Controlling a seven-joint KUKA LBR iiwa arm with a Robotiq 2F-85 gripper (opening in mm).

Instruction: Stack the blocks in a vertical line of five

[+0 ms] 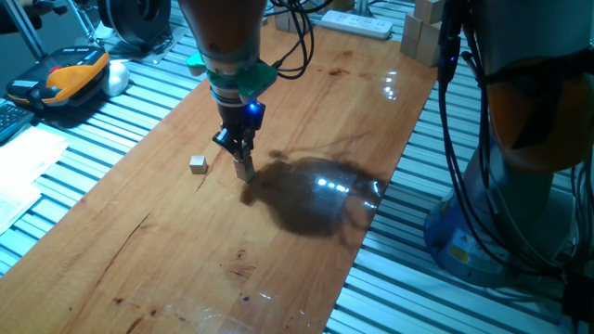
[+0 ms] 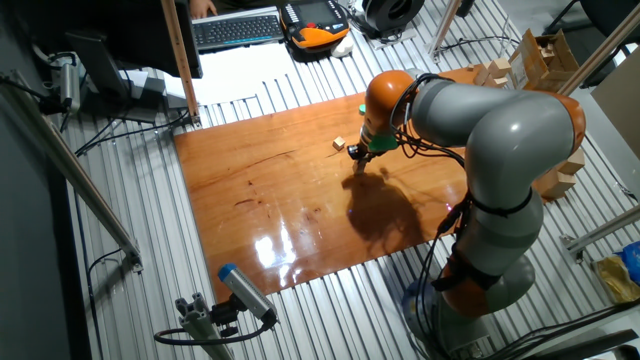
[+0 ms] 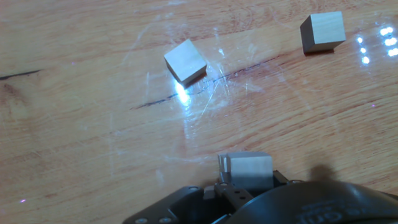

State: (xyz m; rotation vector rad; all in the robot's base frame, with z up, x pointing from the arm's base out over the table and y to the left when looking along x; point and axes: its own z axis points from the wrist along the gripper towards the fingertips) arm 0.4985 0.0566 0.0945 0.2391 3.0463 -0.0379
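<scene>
- Loose cube (image 3: 185, 61): hand view, 11 o'clock of the gripper, flat on the worktop (image 3: 74, 124), skewed.
- Held cube (image 3: 249, 170): between the jaws of the gripper (image 1: 243, 165), which are closed on it, low over the worktop.
- Far cube (image 3: 322, 32): 1 o'clock, apart from the others.
- Stack visible under the held cube.
- Risk: the skewed base cube could cause an offset placement; a stacked cube may topple.

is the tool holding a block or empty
Holding one. In the hand view a pale block sits between the fingers of the tool, while two other blocks lie loose on the table.
</scene>
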